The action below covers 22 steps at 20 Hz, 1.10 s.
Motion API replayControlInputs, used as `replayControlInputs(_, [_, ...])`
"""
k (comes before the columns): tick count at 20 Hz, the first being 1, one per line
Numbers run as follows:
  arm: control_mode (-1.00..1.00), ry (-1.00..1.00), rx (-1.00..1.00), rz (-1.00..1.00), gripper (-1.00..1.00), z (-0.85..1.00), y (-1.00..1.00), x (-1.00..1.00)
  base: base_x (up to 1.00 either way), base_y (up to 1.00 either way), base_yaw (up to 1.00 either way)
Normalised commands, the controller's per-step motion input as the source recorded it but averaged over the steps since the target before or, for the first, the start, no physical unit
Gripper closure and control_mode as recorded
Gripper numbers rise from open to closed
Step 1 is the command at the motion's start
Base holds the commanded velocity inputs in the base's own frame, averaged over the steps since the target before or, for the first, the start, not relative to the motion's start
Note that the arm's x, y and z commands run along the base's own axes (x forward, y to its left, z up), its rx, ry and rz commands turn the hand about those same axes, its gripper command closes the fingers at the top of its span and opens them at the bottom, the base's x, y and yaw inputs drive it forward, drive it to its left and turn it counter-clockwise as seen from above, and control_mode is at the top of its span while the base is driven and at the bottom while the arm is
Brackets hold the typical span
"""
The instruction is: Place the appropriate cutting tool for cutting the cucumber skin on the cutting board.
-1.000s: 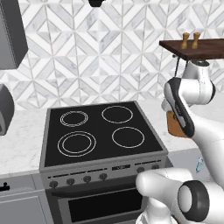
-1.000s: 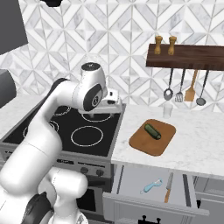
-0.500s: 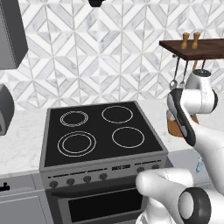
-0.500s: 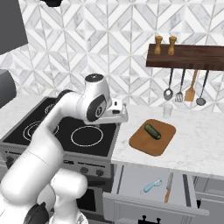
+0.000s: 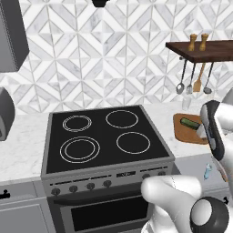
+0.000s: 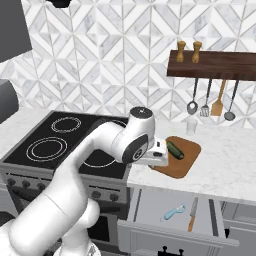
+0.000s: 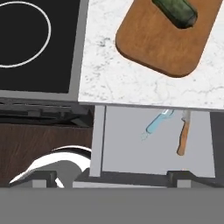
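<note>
Brown wood carries the scene: the cutting board (image 6: 180,156) lies on the white marbled counter (image 6: 225,162) right of the black stove (image 6: 60,142), with the dark green cucumber (image 6: 175,149) resting on its far half. Below the counter's front edge an open drawer (image 6: 165,220) holds the pale blue cutting tool (image 7: 156,124), lying flat beside a knife (image 7: 183,133) with an orange-brown handle. The gripper (image 6: 159,156) hangs above the open drawer, in front of the counter's edge, jaws spread wide and holding nothing. Utensils (image 6: 210,102) hang from the dark wall shelf (image 6: 215,65).
</note>
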Motion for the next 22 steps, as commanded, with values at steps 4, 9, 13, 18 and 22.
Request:
replayControlInputs(4, [-1.00, 0.02, 0.07, -0.07, -1.00, -0.43, -0.59, -0.59, 0.00, 0.00, 0.00])
replayControlInputs(9, [-1.00, 0.05, 0.05, -0.19, -1.00, -0.35, -0.44, -0.38, 0.00, 0.00, 0.00])
replayControlInputs(13, [-1.00, 0.01, 0.03, -0.21, -1.00, -0.57, -0.45, -0.21, 0.00, 0.00, 0.00])
replayControlInputs(18, [-1.00, 0.15, 0.01, -0.11, -1.00, -0.49, -0.29, 0.11, 0.00, 0.00, 0.00])
replayControlInputs(22, [-1.00, 0.16, 0.02, -0.05, -1.00, -0.47, -0.33, 0.25, 0.00, 0.00, 0.00])
